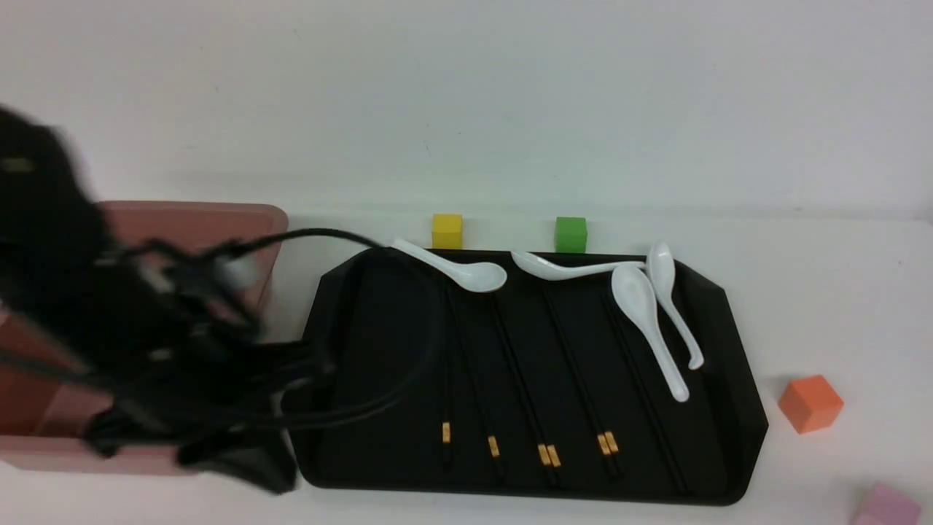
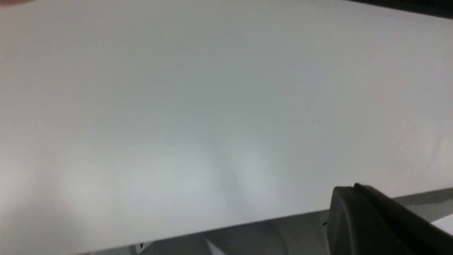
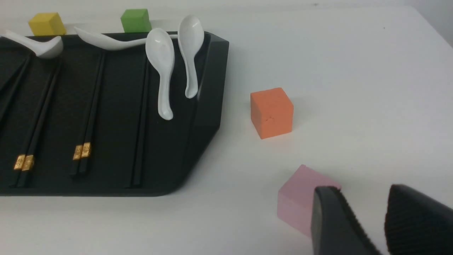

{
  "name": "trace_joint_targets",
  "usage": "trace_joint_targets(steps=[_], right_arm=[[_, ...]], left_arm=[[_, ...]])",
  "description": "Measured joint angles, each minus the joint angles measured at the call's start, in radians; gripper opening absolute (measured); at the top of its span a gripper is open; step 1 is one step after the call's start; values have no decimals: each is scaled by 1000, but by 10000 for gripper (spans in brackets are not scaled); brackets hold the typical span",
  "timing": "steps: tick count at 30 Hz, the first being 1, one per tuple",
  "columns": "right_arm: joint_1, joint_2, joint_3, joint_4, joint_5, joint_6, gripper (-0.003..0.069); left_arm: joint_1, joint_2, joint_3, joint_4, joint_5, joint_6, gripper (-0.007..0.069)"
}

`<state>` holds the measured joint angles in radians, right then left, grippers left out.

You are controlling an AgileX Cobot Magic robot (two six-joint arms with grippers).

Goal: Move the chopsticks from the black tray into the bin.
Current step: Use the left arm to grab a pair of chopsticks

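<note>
The chopsticks (image 1: 525,379) lie side by side in the tray (image 1: 736,379), gold bands toward the robot, with white spoons (image 1: 649,321) at the far rim. The left gripper (image 1: 248,463), blurred, is closed near the bin (image 1: 197,219), by the tray's left edge; whether it holds anything I cannot tell. The right gripper (image 3: 362,198) hangs slightly open, empty, beside a pink cube (image 3: 300,202)

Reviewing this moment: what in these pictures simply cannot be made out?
- Bin interior: front view, the blurred left arm covers it.
- Left hand: motion-smeared in the front view; the left wrist view shows both fingers closed together at the edge, so any load is unseen.
- Pink cube: front view, cropped by the corner.
- Chopsticks count: front view, black shafts merge into the black tray.
</note>
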<state>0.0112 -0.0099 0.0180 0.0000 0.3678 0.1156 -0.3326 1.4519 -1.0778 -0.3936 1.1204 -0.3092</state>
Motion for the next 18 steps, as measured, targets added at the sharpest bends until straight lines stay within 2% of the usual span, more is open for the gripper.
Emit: trace_joint_targets(steps=[4, 8, 14, 18], right_arm=[[0, 0, 0, 0, 0, 0, 242], [0, 0, 0, 0, 0, 0, 242], [0, 0, 0, 0, 0, 0, 242], [0, 0, 0, 0, 0, 0, 242]], left_arm=[[-110, 141, -98, 81, -72, -129, -7], [-193, 279, -204, 182, -85, -236, 55], [-263, 492, -412, 356, -61, -364, 240], [-262, 567, -495, 394, -61, -390, 361]])
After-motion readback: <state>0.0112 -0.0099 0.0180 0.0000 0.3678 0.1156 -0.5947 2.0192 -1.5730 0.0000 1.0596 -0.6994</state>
